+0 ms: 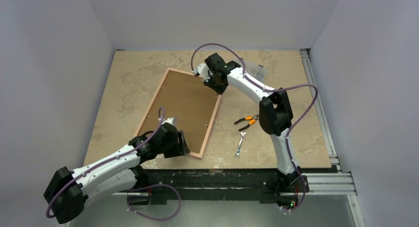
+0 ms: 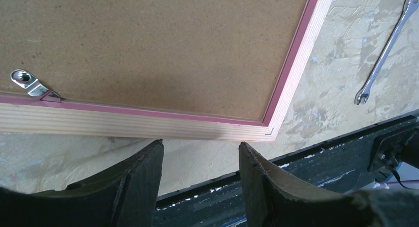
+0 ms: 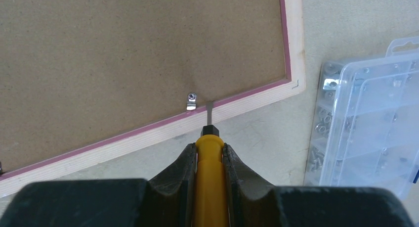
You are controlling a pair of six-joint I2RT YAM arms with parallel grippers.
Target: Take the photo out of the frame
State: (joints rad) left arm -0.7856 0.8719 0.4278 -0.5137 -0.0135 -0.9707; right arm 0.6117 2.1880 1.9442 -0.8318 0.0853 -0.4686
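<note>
The pink frame [image 1: 154,95] lies face down on the table, its brown backing board [image 1: 180,106] up; the printed side of the photo is hidden. My right gripper [image 1: 213,83] is shut on a yellow-handled screwdriver [image 3: 210,182] at the frame's far right corner. In the right wrist view [image 3: 209,147] its tip rests at the backing board's edge [image 3: 123,54], beside a metal clip [image 3: 191,101]. My left gripper [image 1: 184,144] is open and empty at the frame's near edge; in the left wrist view [image 2: 200,145] its fingertips [image 2: 154,149] stand just short of the wooden rim [image 2: 123,123]. Another clip [image 2: 30,84] sits left.
Orange-handled pliers [image 1: 246,121] and a small wrench [image 1: 240,145] lie right of the frame; the wrench also shows in the left wrist view [image 2: 388,49]. A clear plastic parts box [image 3: 368,118] stands right of the frame's far corner. The table's black near edge [image 2: 316,158] is close.
</note>
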